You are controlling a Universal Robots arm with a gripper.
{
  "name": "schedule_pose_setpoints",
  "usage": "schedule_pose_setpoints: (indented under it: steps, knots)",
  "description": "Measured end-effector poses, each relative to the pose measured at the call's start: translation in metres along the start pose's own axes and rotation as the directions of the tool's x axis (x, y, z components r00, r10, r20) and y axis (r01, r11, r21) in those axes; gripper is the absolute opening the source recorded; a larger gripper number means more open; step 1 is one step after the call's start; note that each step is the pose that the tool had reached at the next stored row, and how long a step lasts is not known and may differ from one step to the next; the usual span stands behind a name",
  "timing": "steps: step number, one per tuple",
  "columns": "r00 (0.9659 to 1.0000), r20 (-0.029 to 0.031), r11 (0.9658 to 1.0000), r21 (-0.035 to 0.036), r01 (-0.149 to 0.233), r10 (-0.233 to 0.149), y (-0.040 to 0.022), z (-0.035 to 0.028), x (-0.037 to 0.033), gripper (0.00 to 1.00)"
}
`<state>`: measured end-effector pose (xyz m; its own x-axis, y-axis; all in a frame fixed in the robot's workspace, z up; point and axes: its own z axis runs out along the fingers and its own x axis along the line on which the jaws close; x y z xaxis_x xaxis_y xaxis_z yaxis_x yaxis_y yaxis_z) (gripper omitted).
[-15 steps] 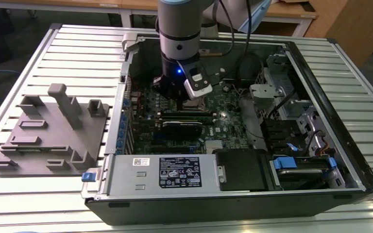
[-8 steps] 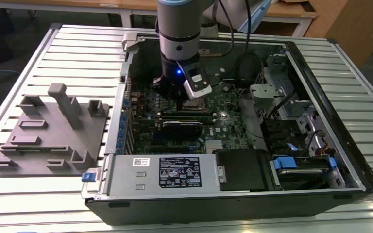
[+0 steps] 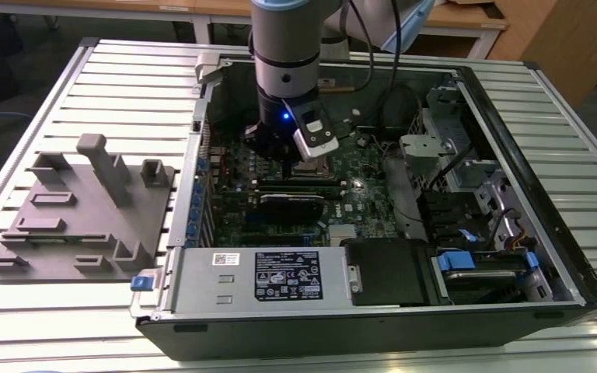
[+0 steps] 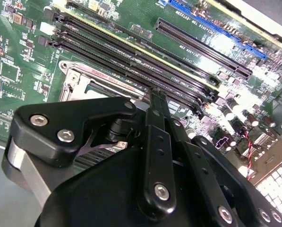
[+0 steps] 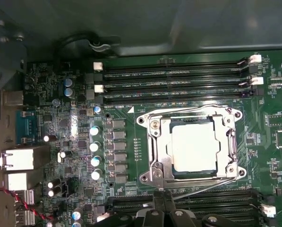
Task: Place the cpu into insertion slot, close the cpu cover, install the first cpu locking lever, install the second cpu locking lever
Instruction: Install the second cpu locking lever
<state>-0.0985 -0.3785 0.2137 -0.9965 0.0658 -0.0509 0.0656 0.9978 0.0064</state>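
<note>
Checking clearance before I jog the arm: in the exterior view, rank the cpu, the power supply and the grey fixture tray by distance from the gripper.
1. cpu: directly under the gripper.
2. power supply: at the case's near edge.
3. grey fixture tray: outside the case, at the exterior view's left.

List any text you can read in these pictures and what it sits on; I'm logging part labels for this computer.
Black label on the power supply: print too small to read.
Small sticker beside it: too small to read.
White lettering by the memory slots, first wrist view: blurred.
Lettering along the long black slot, second wrist view: blurred.
cpu top: nothing legible.
</note>
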Motion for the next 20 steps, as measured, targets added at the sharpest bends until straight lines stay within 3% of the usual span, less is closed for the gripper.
schedule_pose_setpoints:
  steps: [20]
  knots:
    - [1.0000,0.0000,1.0000,0.0001,0.000,0.000,-0.0001,0.0038,0.0007,0.10]
